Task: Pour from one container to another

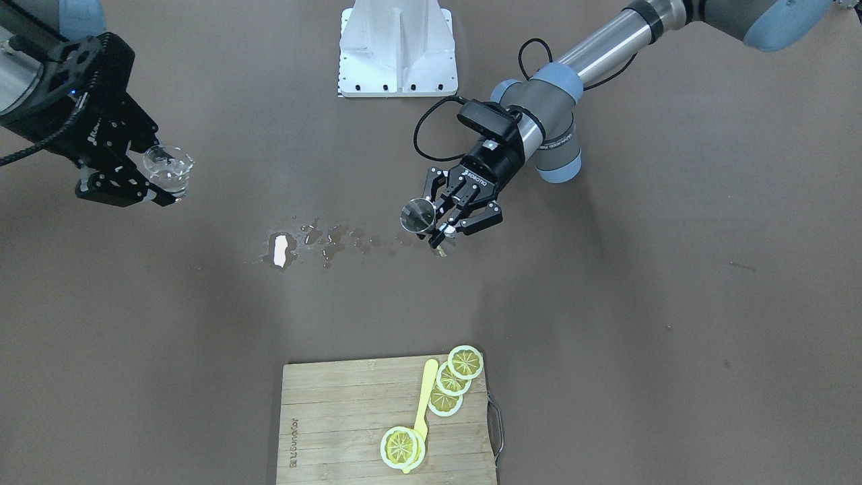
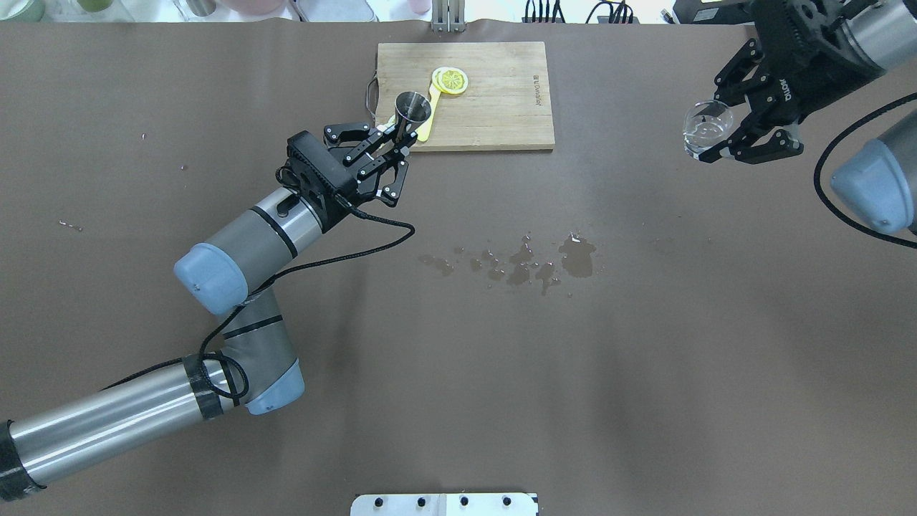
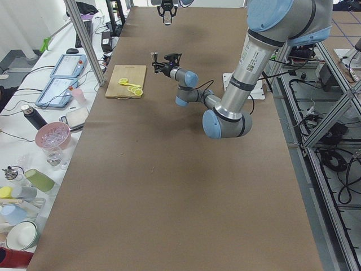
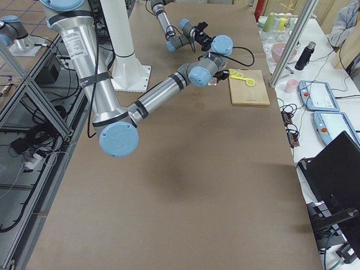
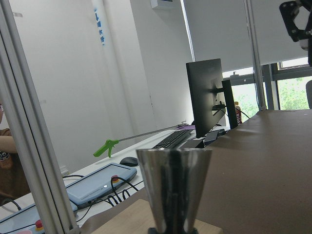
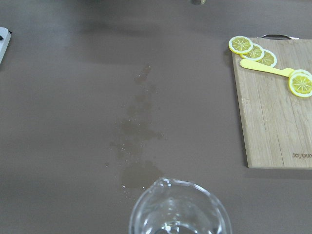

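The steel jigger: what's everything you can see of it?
The steel jigger is shiny grey metal, its upper cone widening to an open mouth. It is held upright above the table, clamped around its narrow middle by the left gripper; nothing else touches it. Whether it holds liquid cannot be told.

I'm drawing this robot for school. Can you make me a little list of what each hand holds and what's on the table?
Left gripper: shut on the steel jigger, held upright
Right gripper: shut on the glass cup
Pouring: not happening; the cup and the jigger are far apart
Table: wet puddles between the two arms
Cutting board: lemon slices and a yellow utensil lie on it
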